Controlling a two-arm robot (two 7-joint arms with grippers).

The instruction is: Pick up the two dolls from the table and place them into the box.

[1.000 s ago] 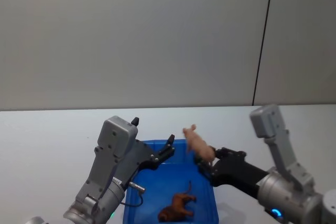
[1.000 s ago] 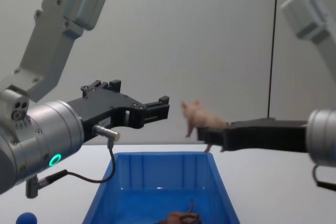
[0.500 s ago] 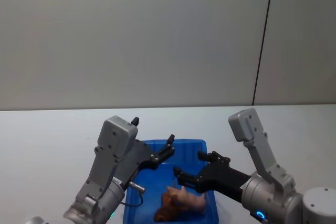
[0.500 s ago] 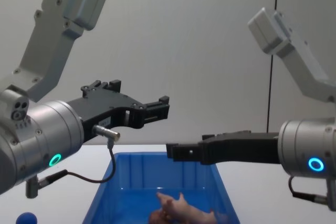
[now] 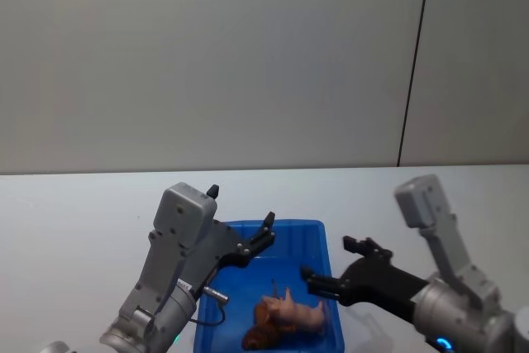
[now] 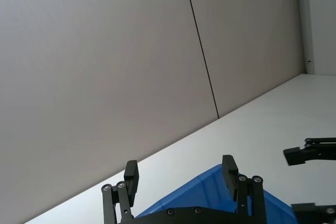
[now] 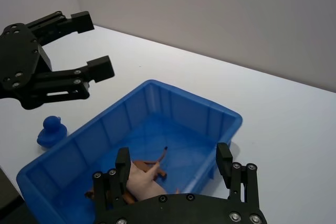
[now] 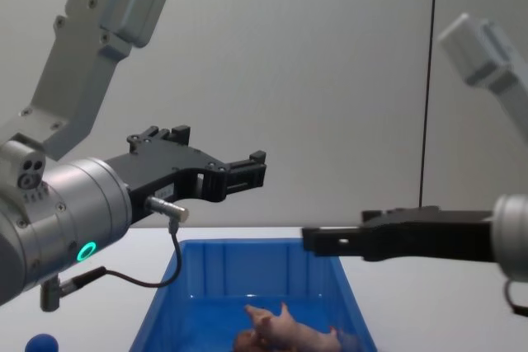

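Observation:
The pale pink pig doll [image 5: 301,314] lies on its side in the blue box [image 5: 329,287], resting against the brown lion doll [image 5: 262,328]. The right wrist view looks down on the pig [image 7: 144,183] and the lion's tail [image 7: 162,154] in the box [image 7: 223,112]. My right gripper [image 5: 326,258] hangs open and empty over the box's right rim, above the pig [image 8: 299,336]. Open and empty too, my left gripper [image 5: 241,206] is held above the box's left side. In the chest view its fingers [image 8: 247,169] point right, toward the right gripper [image 8: 308,240].
A small blue toy [image 7: 52,131] sits on the white table [image 5: 74,221] left of the box, also low in the chest view [image 8: 40,342]. A plain grey wall stands behind the table. Open tabletop lies to the left and right of the box.
A second ago my right gripper held the pig above the box. It opened, the pig dropped in beside the lion, and the gripper has drawn back to the right. The left arm stayed still.

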